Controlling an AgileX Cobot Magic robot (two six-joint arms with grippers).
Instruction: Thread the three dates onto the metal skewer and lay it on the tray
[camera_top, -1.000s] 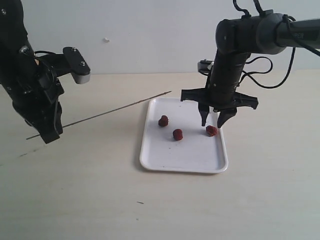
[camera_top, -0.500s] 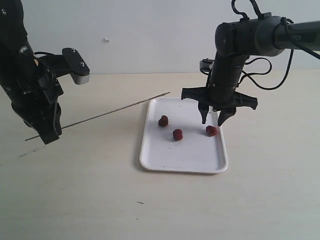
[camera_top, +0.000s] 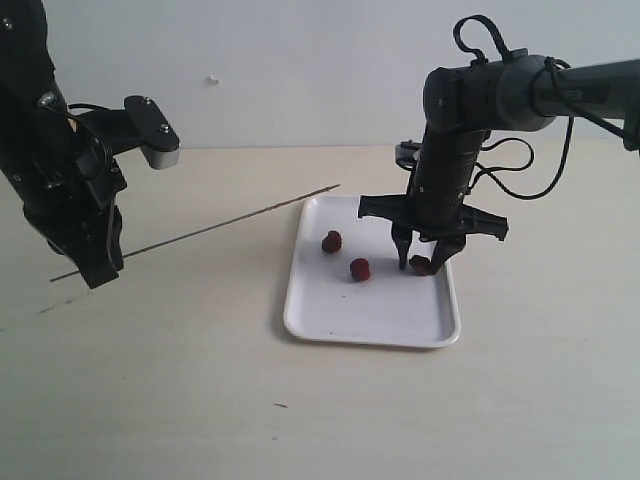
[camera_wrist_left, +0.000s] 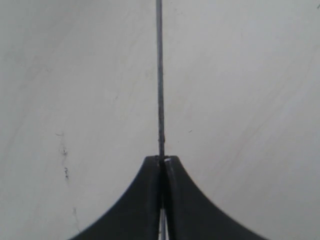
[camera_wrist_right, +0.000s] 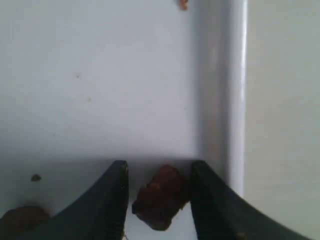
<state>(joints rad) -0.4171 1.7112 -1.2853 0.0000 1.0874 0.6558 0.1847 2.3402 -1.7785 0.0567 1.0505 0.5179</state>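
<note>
Three dark red dates lie on the white tray (camera_top: 330, 320): one date (camera_top: 332, 241) to the left, one (camera_top: 360, 269) in the middle, and one (camera_top: 420, 264) near the right rim. My right gripper (camera_top: 421, 264) stands open over that last date (camera_wrist_right: 161, 197), one finger on each side of it; one finger looks to touch it. My left gripper (camera_top: 100, 268) is shut on the thin metal skewer (camera_top: 230, 222), which is held in the air, slanting up toward the tray's far left corner. In the left wrist view the skewer (camera_wrist_left: 160, 80) runs straight out from the closed fingertips.
The tray's right rim (camera_wrist_right: 235, 90) runs close beside my right gripper's outer finger. Pale wooden tabletop (camera_top: 180, 380) surrounds the tray. A white wall stands behind the table.
My right gripper has come down over the right-hand date, its fingers now straddling it. The tray has shifted slightly to the right. The left arm and skewer have held still.
</note>
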